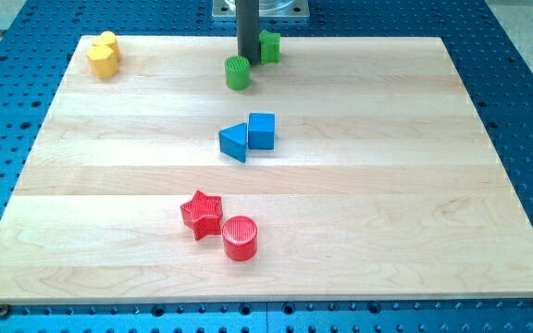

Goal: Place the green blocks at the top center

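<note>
Green is the colour I must watch, and both green blocks lie already near the top edge of the board, close to its middle. In the camera view, my only view, the green cylinder (238, 72) stands a little below the top edge, and the second green block (270, 45) (its shape I cannot make out well, the rod hides part of it) sits right at the top edge, to the view's right of the rod.

My tip (249, 56) comes down between these two: the cylinder is just below it and slightly to the view's left, very near or touching, I cannot tell which; the other green block is just beside it on the view's right. There are no jaws on this rig, only the dark rod, so nothing is held.

The relation that matters: the cylinder lies toward the view's bottom from my tip, so to push it upward I would judge that the tip must first go around below it.

Other things are well apart. Two yellow blocks (105, 55) are touching each other at the top left corner. A blue triangle (234, 141) and a blue cube (261, 130) stand side by side near the board's centre. A red star (202, 214) and a red cylinder (240, 238) lie toward the bottom edge. None stands in the way.
</note>
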Controlling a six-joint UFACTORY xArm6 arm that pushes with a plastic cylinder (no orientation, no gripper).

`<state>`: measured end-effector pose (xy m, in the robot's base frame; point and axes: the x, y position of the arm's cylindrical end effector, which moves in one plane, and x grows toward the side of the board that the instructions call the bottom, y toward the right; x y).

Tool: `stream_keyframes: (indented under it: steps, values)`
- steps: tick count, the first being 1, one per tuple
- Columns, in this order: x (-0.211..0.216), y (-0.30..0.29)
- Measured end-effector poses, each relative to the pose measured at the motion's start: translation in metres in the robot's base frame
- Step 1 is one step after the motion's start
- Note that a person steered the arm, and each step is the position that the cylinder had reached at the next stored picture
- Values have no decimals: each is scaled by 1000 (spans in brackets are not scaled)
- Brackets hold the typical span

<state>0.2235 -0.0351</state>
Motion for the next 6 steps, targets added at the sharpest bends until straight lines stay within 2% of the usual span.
stream_keyframes:
  steps: [1, 2, 3, 4, 6]
  values:
    - [-24, -1]
    - [-24, 34]
    - [-5, -17]
    - [64, -57]
    - [57, -17]
